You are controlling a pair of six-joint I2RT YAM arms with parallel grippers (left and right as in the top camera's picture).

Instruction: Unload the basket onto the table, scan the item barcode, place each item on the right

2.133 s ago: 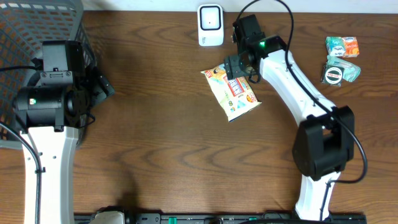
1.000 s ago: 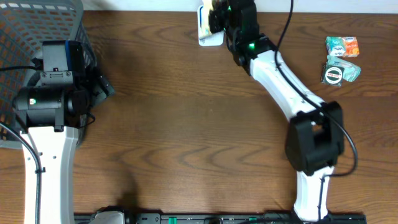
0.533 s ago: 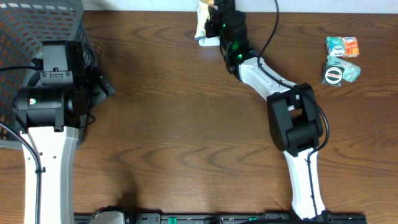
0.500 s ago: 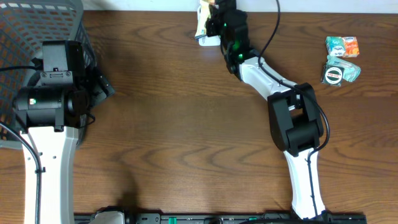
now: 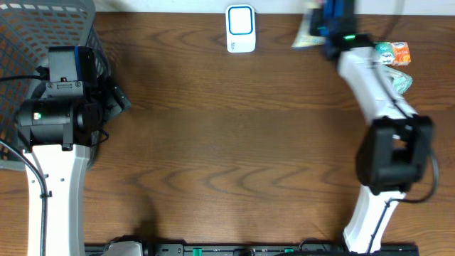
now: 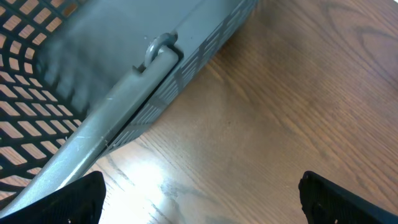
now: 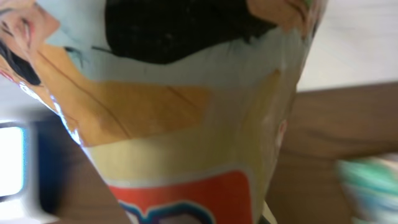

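A yellow-and-orange snack bag (image 5: 306,34) hangs blurred above the table's far edge, to the right of the white barcode scanner (image 5: 240,29). My right gripper (image 5: 329,23) is shut on the bag. In the right wrist view the snack bag (image 7: 186,124) fills the frame and hides the fingers. A sliver of the scanner (image 7: 10,162) shows at the left edge. My left gripper (image 5: 118,99) stays at the far left beside the basket. Its fingertips (image 6: 68,199) stand wide apart over bare wood with nothing between them.
A grey mesh basket (image 5: 35,28) fills the back left corner, and its rim (image 6: 124,106) lies close to my left gripper. Small green and orange packets (image 5: 394,51) lie at the back right, partly behind my right arm.
My right arm has swung from over the scanner to the right, carrying the snack bag, and the scanner's face is now uncovered. The left arm has not moved.
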